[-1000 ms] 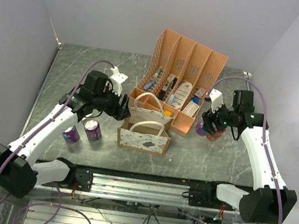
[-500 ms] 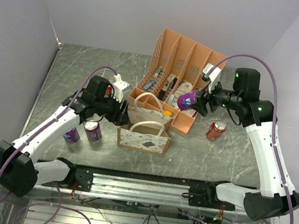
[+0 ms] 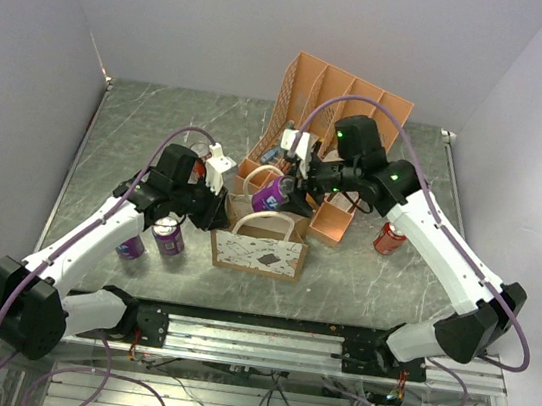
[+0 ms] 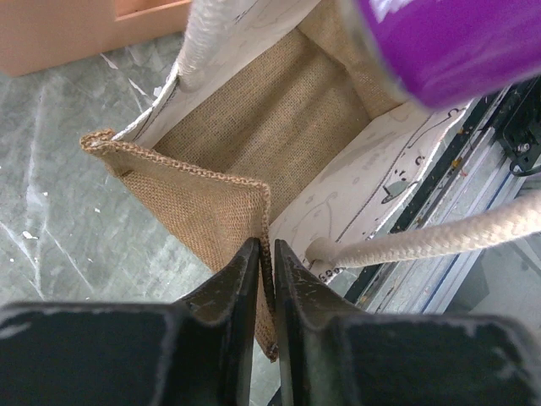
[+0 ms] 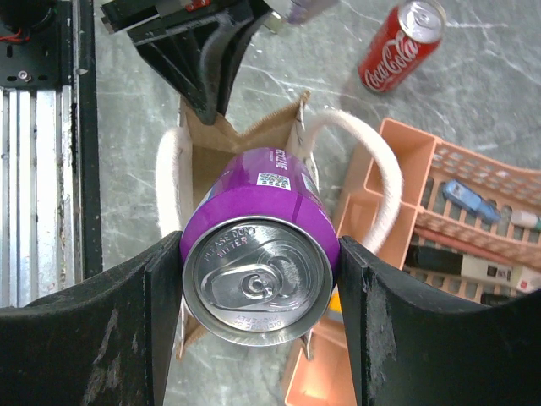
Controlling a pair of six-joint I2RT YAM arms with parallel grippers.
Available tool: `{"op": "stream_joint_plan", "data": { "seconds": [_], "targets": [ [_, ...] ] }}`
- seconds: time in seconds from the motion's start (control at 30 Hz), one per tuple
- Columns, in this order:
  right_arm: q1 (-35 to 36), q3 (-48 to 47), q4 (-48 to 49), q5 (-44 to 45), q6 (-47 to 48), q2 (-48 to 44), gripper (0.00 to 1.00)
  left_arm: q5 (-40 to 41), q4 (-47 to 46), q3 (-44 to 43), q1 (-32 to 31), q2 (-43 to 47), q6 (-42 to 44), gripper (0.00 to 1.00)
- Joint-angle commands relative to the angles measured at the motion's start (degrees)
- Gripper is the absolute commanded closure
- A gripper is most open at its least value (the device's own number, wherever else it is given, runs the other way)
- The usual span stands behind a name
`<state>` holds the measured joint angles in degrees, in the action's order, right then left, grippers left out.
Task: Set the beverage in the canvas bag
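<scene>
Right pincer (image 5: 260, 292): clenched on the purple can (image 5: 254, 199), one finger on each side of its body, the lid end facing the wrist camera.
Right arm: rises from the near right base, bends at a high elbow and reaches left, with the wrist angled down over the bag (image 3: 257, 255).
Can: held in the air, tilted, above the bag's open mouth; not inside it.
Left pincer (image 4: 265, 254): closed on the bag's burlap end wall, pinching its top edge.
Left arm: stretched low from the near left base toward the bag's left end.
Bag: stands on the bench (image 3: 139, 134) mid-scene, rope handles spread apart, just near of the orange rack (image 3: 338, 101).
Others: two loose purple cans stand beside the left arm; a red can (image 3: 388, 239) sits right of the rack.
</scene>
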<state>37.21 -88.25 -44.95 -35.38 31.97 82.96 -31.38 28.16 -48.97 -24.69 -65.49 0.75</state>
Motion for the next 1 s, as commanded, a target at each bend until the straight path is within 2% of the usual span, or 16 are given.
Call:
{"op": "stream_joint_plan", "data": {
  "seconds": [0.0, 0.13, 0.23, 0.47, 0.6, 0.7, 0.8, 0.97],
  "targets": [
    [2.95, -1.04, 7.08, 0.0, 1.77, 1.51, 1.0, -0.65, -2.44, 0.76, 0.32, 2.35, 1.02, 0.82],
    [4.25, 1.01, 9.8, 1.76, 1.99, 2.96, 1.0, -2.94, -3.44, 1.35, 0.69, 2.24, 0.7, 0.83],
    [4.65, 1.78, 10.54, 1.71, 1.66, 4.19, 1.0, -4.13, -3.98, 1.51, 0.82, 1.37, 0.83, 0.79],
    [6.11, 7.57, 15.28, 4.05, -0.56, 3.34, 1.0, -7.02, -3.18, 1.81, 1.96, 3.39, 1.56, 0.34],
    [6.21, 9.47, 16.86, 4.34, -1.5, 2.61, 1.0, -9.29, 0.19, 0.56, 2.93, 5.3, 5.22, 0.19],
    [6.63, 10.77, 18.47, 5.45, -2.89, 2.45, 1.0, -9.15, 1.54, -0.39, 3.69, 6.53, 6.68, 0.14],
    [7.22, 12.25, 20.07, 6.54, -4.3, 2.27, 1.0, -4.44, 1.95, -0.98, 4.72, 7.5, 6.79, 0.12],
    [8.62, 13.87, 22.72, 8.91, -5.11, 2.39, 1.0, -0.08, -1.78, -1.0, 7.76, 7.68, 1.9, 0.12]
  ]
}}
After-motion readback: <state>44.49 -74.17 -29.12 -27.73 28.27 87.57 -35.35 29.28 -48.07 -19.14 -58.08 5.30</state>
